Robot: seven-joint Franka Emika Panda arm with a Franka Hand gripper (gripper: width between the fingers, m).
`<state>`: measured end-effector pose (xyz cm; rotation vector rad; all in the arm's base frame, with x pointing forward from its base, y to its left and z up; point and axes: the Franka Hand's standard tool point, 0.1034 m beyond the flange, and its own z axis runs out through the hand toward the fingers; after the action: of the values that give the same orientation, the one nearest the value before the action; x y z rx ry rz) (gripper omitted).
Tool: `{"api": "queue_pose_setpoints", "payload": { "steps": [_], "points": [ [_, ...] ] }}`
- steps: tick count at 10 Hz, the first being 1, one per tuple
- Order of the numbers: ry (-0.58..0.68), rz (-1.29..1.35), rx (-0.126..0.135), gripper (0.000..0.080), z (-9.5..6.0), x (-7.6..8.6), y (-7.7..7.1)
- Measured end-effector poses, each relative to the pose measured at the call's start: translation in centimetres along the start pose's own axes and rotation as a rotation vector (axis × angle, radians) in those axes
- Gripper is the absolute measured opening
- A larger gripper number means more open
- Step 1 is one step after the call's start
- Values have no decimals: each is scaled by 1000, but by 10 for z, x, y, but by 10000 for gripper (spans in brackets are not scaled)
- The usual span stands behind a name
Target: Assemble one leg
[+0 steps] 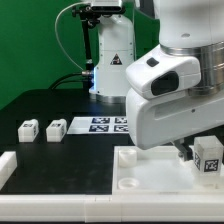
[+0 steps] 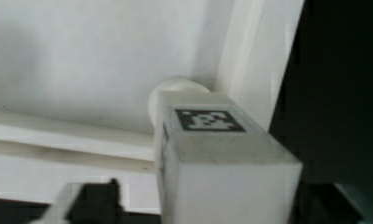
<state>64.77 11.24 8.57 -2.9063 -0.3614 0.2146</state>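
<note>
My gripper (image 1: 198, 160) is closing on a leg (image 1: 208, 157), a small white block with a black-and-white tag facing out. The leg stands at the exterior view's right part of the large white tray-like piece (image 1: 140, 175). In the wrist view the leg (image 2: 222, 150) is between my dark fingers (image 2: 98, 200), tag up. Its far end is at a round corner socket (image 2: 179, 92) of the tray-like piece (image 2: 76, 70). I cannot tell whether the leg sits in the socket. Two more legs (image 1: 27, 128) (image 1: 55, 128) lie loose on the exterior view's left.
The marker board (image 1: 105, 123) lies on the dark table behind the tray-like piece. A white bracket-like part (image 1: 8, 165) sits at the exterior view's left edge. The arm's base (image 1: 112, 60) stands at the back.
</note>
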Motion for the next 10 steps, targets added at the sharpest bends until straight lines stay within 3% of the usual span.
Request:
{"api": "queue_pose_setpoints", "payload": {
  "steps": [1, 2, 5, 7, 9, 10],
  "points": [
    [1, 45, 0, 390, 0, 0, 0],
    [1, 177, 0, 295, 0, 0, 0],
    [96, 544, -32, 295, 1, -1, -1],
    [178, 910, -28, 295, 0, -2, 0],
    [223, 1225, 34, 298, 0, -3, 4],
    [225, 1357, 46, 298, 0, -3, 4]
  ]
}}
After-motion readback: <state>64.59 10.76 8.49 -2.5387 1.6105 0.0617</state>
